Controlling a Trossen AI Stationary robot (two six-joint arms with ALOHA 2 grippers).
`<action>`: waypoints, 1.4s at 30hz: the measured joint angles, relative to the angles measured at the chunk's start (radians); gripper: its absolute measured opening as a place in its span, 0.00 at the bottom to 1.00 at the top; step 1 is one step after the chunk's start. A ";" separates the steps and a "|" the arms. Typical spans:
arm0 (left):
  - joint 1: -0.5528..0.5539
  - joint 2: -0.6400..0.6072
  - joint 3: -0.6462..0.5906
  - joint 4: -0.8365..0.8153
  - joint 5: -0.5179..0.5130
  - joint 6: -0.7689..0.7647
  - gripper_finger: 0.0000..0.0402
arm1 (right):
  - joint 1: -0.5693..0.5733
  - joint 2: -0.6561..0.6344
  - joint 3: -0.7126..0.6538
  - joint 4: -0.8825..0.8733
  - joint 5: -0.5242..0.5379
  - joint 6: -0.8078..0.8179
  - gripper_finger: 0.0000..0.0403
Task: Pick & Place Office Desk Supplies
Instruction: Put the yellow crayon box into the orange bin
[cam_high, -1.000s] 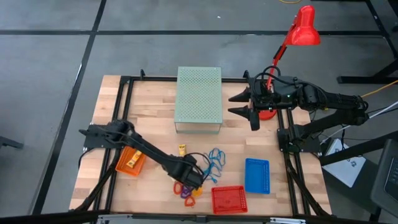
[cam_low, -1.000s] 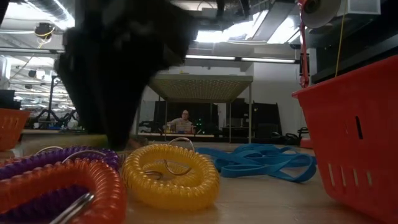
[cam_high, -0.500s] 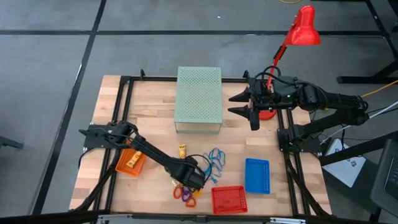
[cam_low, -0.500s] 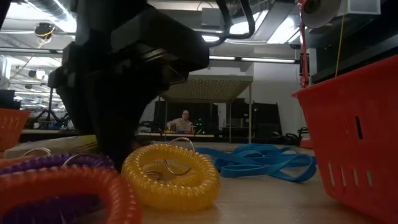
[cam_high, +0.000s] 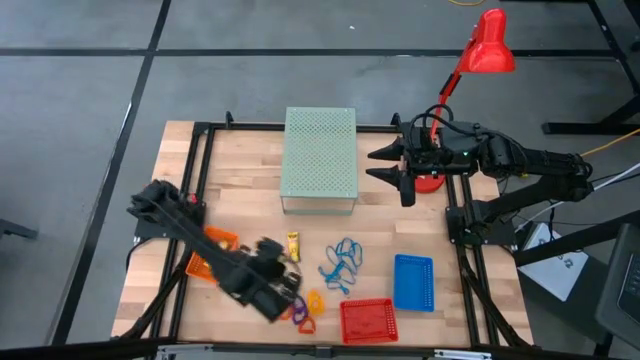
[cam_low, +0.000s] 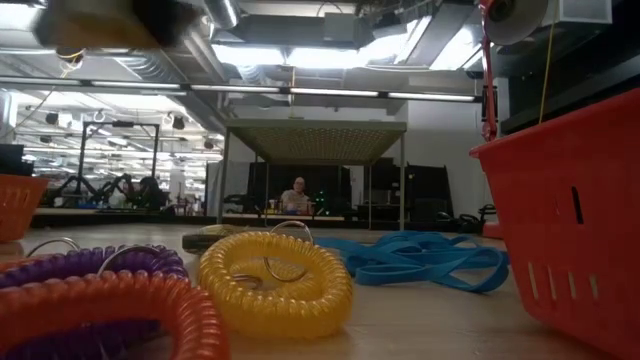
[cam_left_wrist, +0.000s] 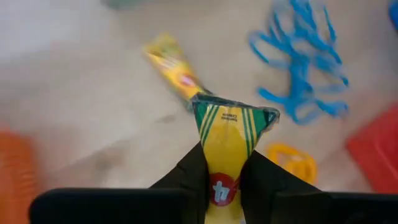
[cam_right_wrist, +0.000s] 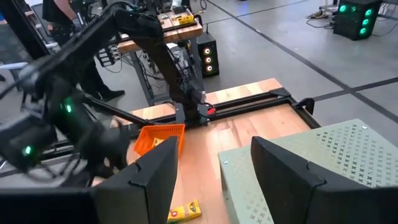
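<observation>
The left gripper (cam_left_wrist: 225, 186) has lifted off the worktop (cam_high: 250, 190) since a second ago, its fingers now pinched tight on a yellow crayon pack (cam_left_wrist: 227, 140) that rides above the surface. A second yellow pack (cam_high: 293, 241) lies below, near the blue loops (cam_high: 340, 262). The orange basket (cam_high: 212, 255) sits just beside the arm, a short clear run. The right gripper (cam_high: 393, 167) waits by the green box (cam_high: 320, 160), fingers half open, holding nothing.

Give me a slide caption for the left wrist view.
Left gripper pinches a yellow crayon pack above the wooden table, with blue rubber bands beyond.
</observation>
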 joint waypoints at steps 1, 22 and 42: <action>-0.023 -0.015 0.000 -0.065 -0.022 -0.066 0.17 | -0.001 0.000 0.000 0.000 0.001 0.001 0.51; -0.185 -0.558 -0.564 -0.081 0.029 -0.228 0.14 | -0.002 0.000 0.000 0.079 0.080 0.059 0.51; -0.241 -0.942 -1.044 0.238 0.270 -0.313 0.16 | -0.002 0.000 0.000 0.079 0.227 0.109 0.51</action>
